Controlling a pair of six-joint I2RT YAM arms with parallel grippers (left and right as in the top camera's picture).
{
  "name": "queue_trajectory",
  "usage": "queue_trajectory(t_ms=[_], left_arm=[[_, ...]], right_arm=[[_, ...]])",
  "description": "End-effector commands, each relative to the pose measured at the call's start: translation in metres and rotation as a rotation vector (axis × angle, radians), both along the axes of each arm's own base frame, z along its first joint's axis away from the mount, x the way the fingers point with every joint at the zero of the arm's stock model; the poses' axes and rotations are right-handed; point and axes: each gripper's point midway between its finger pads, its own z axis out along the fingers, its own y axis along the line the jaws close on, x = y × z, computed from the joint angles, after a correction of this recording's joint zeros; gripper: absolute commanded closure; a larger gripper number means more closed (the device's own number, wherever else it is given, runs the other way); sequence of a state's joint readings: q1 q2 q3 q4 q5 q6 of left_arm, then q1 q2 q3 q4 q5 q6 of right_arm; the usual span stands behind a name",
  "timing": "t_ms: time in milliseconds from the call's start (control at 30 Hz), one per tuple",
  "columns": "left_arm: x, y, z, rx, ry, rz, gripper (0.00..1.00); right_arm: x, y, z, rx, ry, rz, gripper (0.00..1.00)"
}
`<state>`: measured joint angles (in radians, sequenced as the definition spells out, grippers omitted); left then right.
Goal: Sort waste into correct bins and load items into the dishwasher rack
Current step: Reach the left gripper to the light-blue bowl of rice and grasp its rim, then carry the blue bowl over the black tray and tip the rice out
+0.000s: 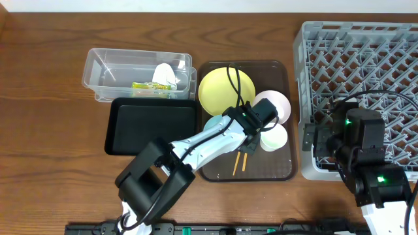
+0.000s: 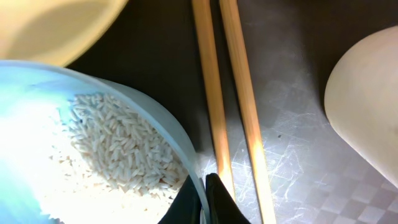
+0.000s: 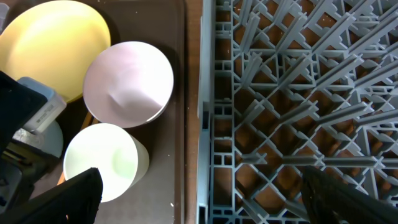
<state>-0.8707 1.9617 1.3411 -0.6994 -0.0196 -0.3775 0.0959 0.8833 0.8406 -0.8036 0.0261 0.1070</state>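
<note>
Only the left wrist view shows rice (image 2: 118, 149) in the light blue bowl (image 2: 37, 124), whose rim the left hand (image 2: 202, 200) pinches. The right hand (image 3: 208, 193) spreads wide, empty.

A wooden table (image 1: 39, 78) fills the overhead view edge to edge, reddish-brown, its grain running from 9 o'clock to 3 o'clock. The light is soft and even — shadows are faint and lie close. At 6 o'clock a dark rail (image 1: 294, 229) runs along the table's near edge.
</note>
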Motion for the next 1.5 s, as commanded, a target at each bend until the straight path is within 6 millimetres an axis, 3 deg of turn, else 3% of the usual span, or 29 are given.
queue_trajectory(t_ms=[0,167,400,700,1067,1300,1467], left_arm=[[0.001,-0.001,0.015,-0.03,-0.014,0.004,0.94],[0.009,0.013,0.054,-0.078,-0.057,0.04,0.94],[0.034,0.069,0.094,-0.162,-0.037,0.184,0.94],[0.046,0.12,0.105,-0.593,0.277,0.211,0.94],[0.057,0.182,0.104,-1.044,0.395,0.371,0.94],[0.059,0.205,0.095,-1.239,0.462,0.536,0.94],[0.065,0.212,0.101,-1.403,0.522,0.642,0.94]], right_arm=[[0.002,0.001,0.008,0.01,-0.019,-0.006,0.01],[0.002,0.001,0.008,0.01,-0.017,-0.006,0.01],[0.002,0.001,0.008,0.01,-0.018,-0.006,0.01],[0.002,0.001,0.008,0.01,-0.015,-0.006,0.01],[0.002,0.001,0.008,0.01,-0.016,-0.006,0.01],[0.002,0.001,0.008,0.01,-0.016,-0.006,0.01],[0.002,0.001,0.008,0.01,-0.016,-0.005,0.01]])
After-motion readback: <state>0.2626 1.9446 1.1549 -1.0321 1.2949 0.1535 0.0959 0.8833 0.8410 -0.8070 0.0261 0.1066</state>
